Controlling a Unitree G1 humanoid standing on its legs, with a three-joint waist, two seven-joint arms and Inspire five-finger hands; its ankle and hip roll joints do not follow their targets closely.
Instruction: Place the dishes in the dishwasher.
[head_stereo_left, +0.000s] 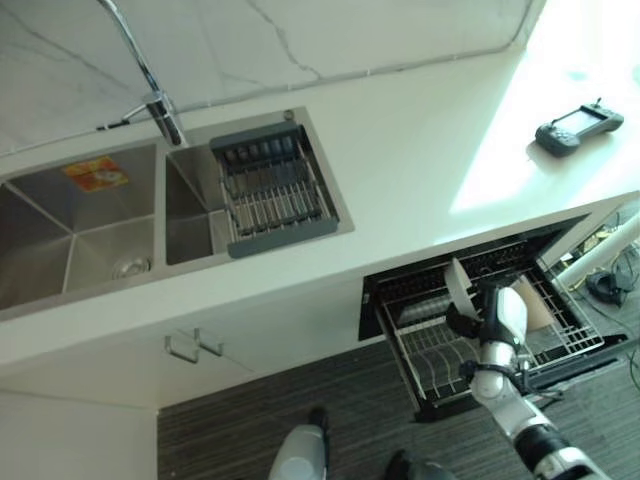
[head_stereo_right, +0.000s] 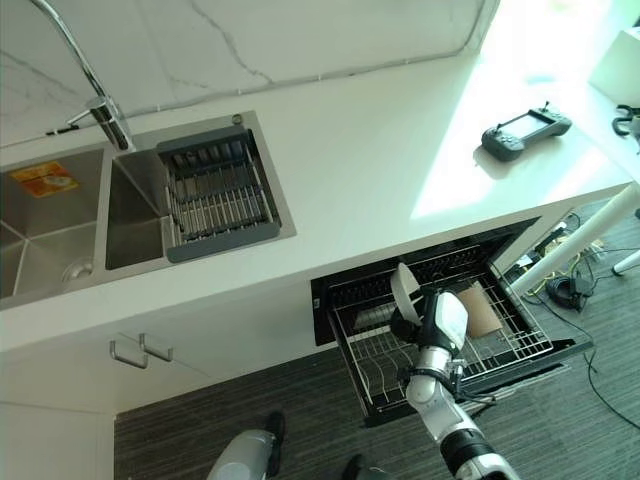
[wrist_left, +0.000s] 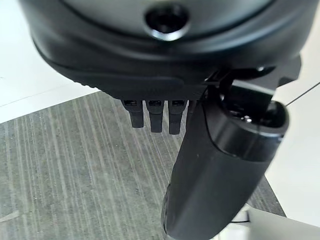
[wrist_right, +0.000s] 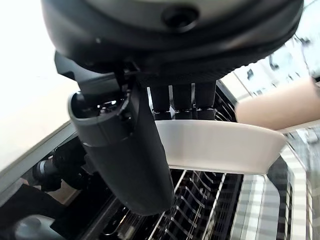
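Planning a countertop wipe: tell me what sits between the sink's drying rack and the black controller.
Nothing: between the drying rack and the controller the white countertop is bare, as both eye views show.

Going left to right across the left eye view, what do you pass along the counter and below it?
Orange sticker in the sink basin → faucet → grey drying rack → white dish held by the right hand over the open dishwasher rack → dark handheld controller on the countertop.
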